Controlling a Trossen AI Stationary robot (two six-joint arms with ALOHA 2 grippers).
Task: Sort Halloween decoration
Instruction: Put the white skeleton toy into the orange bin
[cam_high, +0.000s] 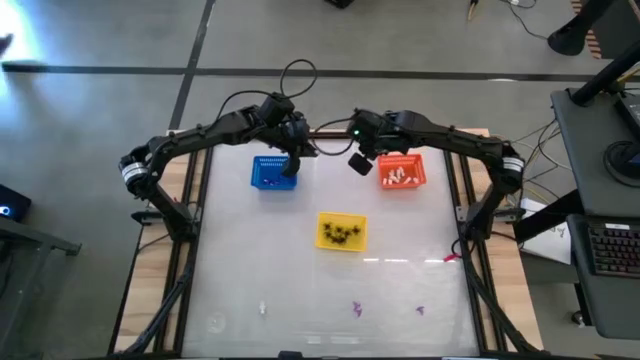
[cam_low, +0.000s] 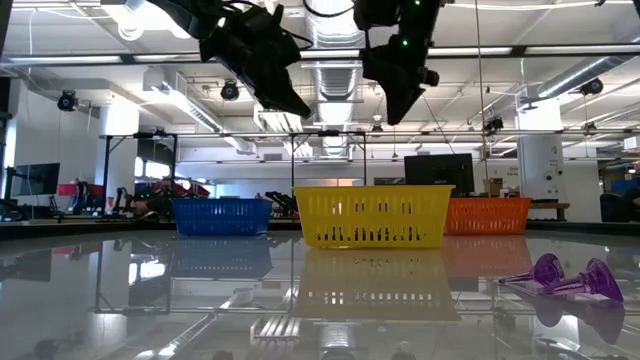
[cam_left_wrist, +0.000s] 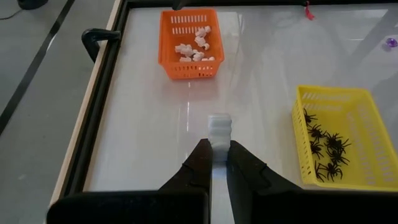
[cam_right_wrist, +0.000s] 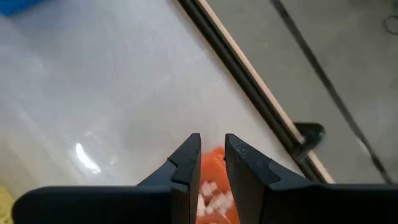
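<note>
The Halloween decoration is sorted into small baskets on the table. White pieces lie in the orange basket (cam_high: 402, 171), and black spiders lie in the yellow basket (cam_high: 341, 232). Loose purple pieces (cam_high: 357, 308) (cam_low: 560, 277) and a white one (cam_high: 263, 308) lie near the front edge. My left gripper (cam_high: 291, 166) hangs to the right of the blue basket (cam_high: 270, 173), shut on a small pale piece (cam_left_wrist: 219, 126). My right gripper (cam_high: 360, 162) hangs high beside the orange basket's left side. It is narrowly open, with nothing visible between its tips (cam_right_wrist: 212, 146). My left gripper pinches the pale piece between its two fingertips (cam_left_wrist: 205, 151). The piece's free end (cam_left_wrist: 219, 121) sticks out past the tips. The fingers slant downward, and the piece is lifted clear of the table and baskets.
The three baskets stand in the table's far half, with the yellow one (cam_low: 372, 216) nearest the middle. The table's raised frame (cam_left_wrist: 99, 118) runs along its sides. The near half holds only the few loose pieces.
</note>
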